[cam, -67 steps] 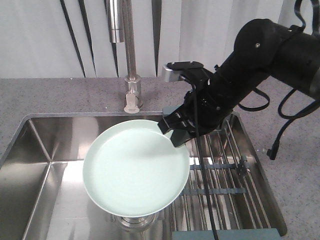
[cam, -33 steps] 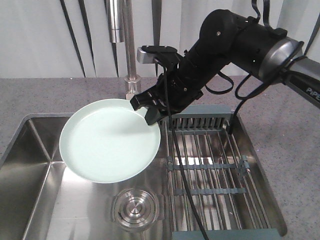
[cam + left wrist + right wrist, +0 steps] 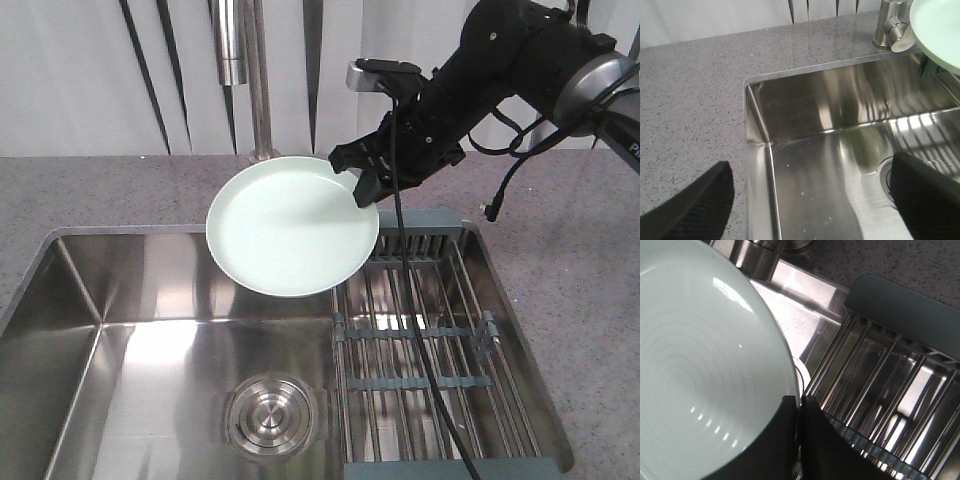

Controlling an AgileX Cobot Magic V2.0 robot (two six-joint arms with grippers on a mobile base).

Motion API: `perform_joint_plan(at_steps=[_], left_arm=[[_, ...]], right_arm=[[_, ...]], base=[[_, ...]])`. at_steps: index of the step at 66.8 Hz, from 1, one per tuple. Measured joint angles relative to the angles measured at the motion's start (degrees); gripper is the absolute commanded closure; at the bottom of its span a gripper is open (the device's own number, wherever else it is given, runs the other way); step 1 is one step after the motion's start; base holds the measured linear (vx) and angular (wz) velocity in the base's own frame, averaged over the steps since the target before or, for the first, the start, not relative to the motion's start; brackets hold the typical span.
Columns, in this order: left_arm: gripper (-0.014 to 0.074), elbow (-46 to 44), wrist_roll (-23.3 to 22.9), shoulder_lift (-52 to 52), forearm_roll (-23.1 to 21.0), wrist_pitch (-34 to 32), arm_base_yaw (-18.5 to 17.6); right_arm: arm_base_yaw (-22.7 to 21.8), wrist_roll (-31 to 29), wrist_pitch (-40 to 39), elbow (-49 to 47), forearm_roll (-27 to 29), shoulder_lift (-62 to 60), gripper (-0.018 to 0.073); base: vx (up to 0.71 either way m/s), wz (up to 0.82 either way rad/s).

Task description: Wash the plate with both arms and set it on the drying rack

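The pale mint-green plate (image 3: 290, 225) hangs tilted in the air over the sink's back edge, below the tap. My right gripper (image 3: 360, 183) is shut on its right rim; the right wrist view shows the plate (image 3: 700, 370) with both fingers (image 3: 775, 445) clamped on the rim. The plate's edge (image 3: 940, 30) shows at the top right of the left wrist view. The drying rack (image 3: 430, 340) of steel wires with grey-blue ends lies over the sink's right part, also in the right wrist view (image 3: 890, 390). My left gripper (image 3: 807, 200) is open and empty, over the sink's left edge.
The steel sink (image 3: 150, 340) has a round drain (image 3: 270, 415) at the front. A tall steel tap (image 3: 250, 80) stands behind the plate. Grey speckled counter (image 3: 90, 190) surrounds the sink. A black cable (image 3: 420, 330) hangs from my right arm across the rack.
My right arm has moved the plate out from over the drain, first to the left, then right and back to the tap's base. The grip has stayed shut.
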Motion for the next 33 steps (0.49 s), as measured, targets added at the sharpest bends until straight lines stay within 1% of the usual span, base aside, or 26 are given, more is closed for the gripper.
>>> perform_joint_plan(at_steps=[8,33], left_arm=[[0.0011,0.0,0.0,0.0,0.0,0.0,0.0],[0.0011,0.0,0.0,0.0,0.0,0.0,0.0]], right_arm=[[-0.2,-1.0,0.1,3.3,0.3,-1.8,0.0564],[0.1,-3.4,0.1,17.7,0.8,-10.9,0.0564]], base=[[0.00,0.00],[0.00,0.00]])
